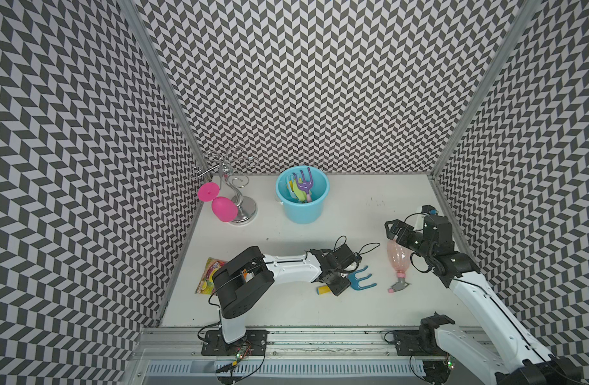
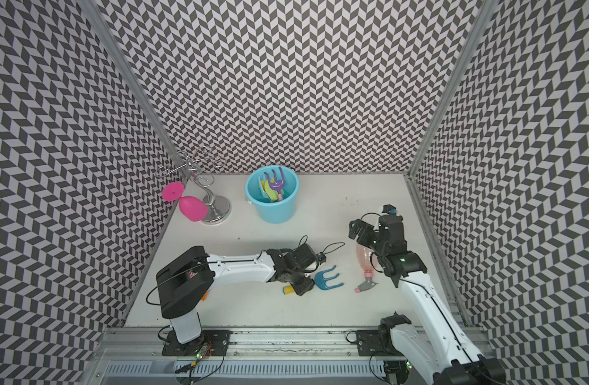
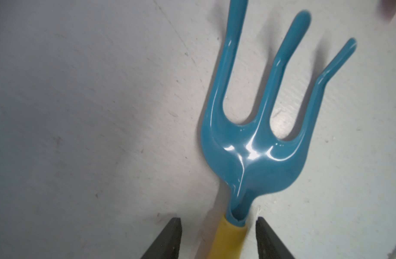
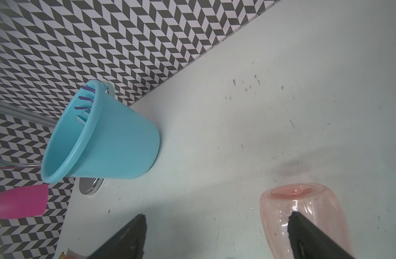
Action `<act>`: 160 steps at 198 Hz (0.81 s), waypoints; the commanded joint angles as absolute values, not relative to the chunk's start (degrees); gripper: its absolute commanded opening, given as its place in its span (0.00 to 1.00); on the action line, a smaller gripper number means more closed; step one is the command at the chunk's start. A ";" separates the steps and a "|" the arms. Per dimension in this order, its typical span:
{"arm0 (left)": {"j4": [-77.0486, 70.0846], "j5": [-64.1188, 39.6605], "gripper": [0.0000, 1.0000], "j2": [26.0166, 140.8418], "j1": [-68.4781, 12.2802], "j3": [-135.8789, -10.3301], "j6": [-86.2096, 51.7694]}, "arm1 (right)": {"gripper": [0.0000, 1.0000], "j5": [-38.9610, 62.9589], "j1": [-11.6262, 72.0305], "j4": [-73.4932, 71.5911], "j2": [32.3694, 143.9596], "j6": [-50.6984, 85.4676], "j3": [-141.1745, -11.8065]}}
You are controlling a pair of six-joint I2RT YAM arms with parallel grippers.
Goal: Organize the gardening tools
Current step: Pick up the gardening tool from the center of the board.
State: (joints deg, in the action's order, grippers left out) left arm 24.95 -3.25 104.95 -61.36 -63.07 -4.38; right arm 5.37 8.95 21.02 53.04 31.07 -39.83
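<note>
Now the left gripper [image 3: 218, 226] straddles the blue fork [image 3: 253, 157] handle, jaws part-open, not gripping; the right gripper [image 4: 217, 218] gapes empty. Likely next: pinch, lift to the bucket [image 1: 303, 213].

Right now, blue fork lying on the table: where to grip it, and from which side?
Probably the yellow handle, just behind the head of the blue fork, from above. The fork lies flat on the table, so only the handle's sides are free; the handle is straight and narrow, while the tines splay and bend. The left gripper stands open astride it, gaps on both sides.
</note>
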 commanded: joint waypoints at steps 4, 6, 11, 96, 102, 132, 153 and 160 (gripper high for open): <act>24.98 -1.59 0.52 106.59 -61.79 -65.02 -3.95 | 0.99 5.63 8.39 18.83 51.90 31.07 -39.42; 24.97 -1.52 0.52 106.67 -61.76 -65.04 -3.95 | 0.99 5.63 8.43 18.77 51.98 31.06 -39.39; 24.88 -1.30 0.51 106.83 -61.79 -65.03 -3.96 | 0.98 5.72 8.43 18.81 51.96 31.17 -39.38; 24.66 2.30 0.37 108.16 -61.17 -65.67 -5.62 | 0.98 8.24 8.24 16.44 52.82 32.94 -38.50; 24.61 2.21 0.35 108.14 -61.04 -65.74 -5.70 | 0.98 8.27 8.22 16.35 52.83 32.98 -38.48; 24.52 1.93 0.28 107.93 -60.43 -65.83 -6.06 | 0.98 8.22 7.93 16.25 52.87 33.12 -38.91; 24.43 3.01 0.26 107.43 -60.20 -66.17 -6.56 | 0.98 7.40 7.82 16.27 52.11 33.38 -38.78; 24.59 3.18 0.25 107.27 -59.96 -66.41 -6.59 | 0.98 7.22 7.64 16.25 51.75 33.50 -38.83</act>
State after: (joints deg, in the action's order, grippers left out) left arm 24.08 1.89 106.83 -60.66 -64.86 -5.85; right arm 7.75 8.27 19.22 52.90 32.71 -38.76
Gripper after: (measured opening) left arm 0.266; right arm 0.979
